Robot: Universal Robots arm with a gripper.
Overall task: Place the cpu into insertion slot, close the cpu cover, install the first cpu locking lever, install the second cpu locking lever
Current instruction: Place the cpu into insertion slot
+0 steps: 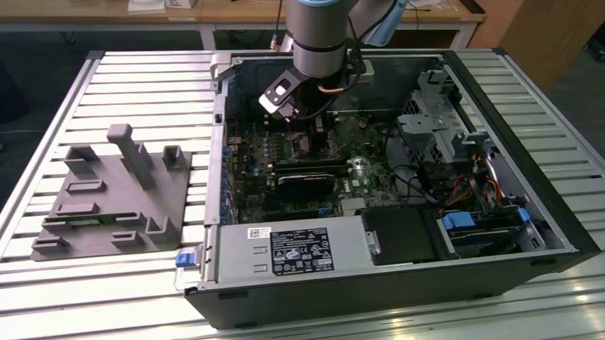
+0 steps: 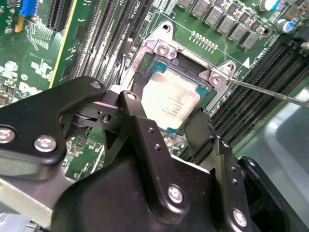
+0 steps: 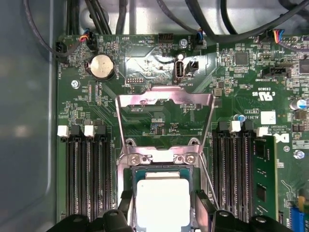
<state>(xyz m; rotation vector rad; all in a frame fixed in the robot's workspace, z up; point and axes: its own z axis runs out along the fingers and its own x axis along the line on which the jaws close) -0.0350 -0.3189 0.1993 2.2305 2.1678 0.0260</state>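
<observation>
Straddling the cpu (image 3: 162, 200) seated in the insertion slot (image 2: 179, 61), the pincer (image 2: 166, 108) flanks its edges; open, not gripping.

cpu (image 3: 162, 200) is showing pale silvery-grey | cpu cover (image 3: 165, 99) is gleaming silvery | circuit board (image 3: 96, 96) is showing green | tabletop (image 1: 142, 78) is showing ribbed silver

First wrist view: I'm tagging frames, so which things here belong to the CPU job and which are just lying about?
Job in hand: cpu, lying in the insertion slot; cpu cover, swung open; gripper, at the cpu.
Just lying about: round battery; green memory stick; black cables.
</observation>
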